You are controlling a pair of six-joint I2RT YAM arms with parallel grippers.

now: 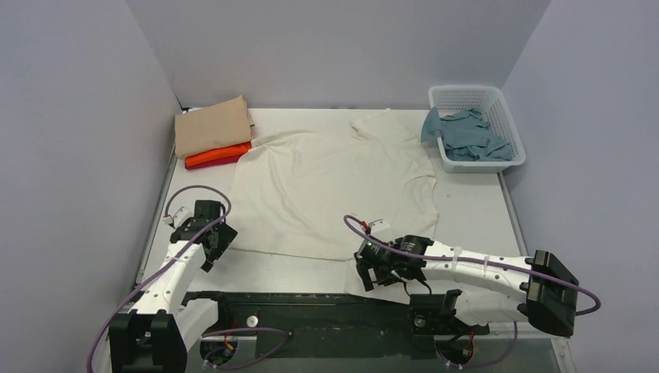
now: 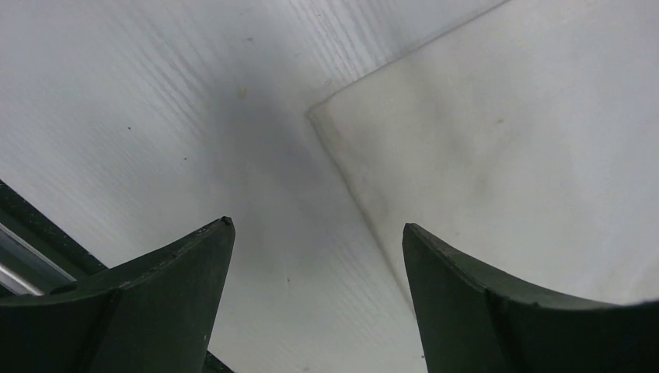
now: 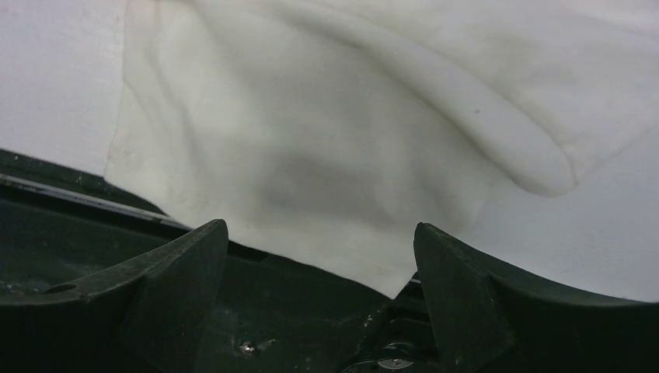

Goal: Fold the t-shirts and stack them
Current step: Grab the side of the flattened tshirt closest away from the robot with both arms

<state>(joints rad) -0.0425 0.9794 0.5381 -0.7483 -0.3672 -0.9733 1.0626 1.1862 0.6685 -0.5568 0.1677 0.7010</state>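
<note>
A large cream t-shirt (image 1: 334,186) lies spread flat across the middle of the table. Its near-left corner shows in the left wrist view (image 2: 497,140), and its near sleeve over the black front edge shows in the right wrist view (image 3: 311,140). My left gripper (image 1: 217,242) is open and empty just above that corner (image 2: 319,233). My right gripper (image 1: 370,273) is open and empty over the near sleeve (image 3: 320,233). A folded tan tee (image 1: 211,124) lies on an orange one (image 1: 221,152) and a red one (image 1: 216,162) at the back left. A grey-blue tee (image 1: 470,134) lies crumpled in the basket.
A white lattice basket (image 1: 466,95) stands at the back right. Grey walls close in the table on three sides. The black base rail (image 1: 311,311) runs along the near edge.
</note>
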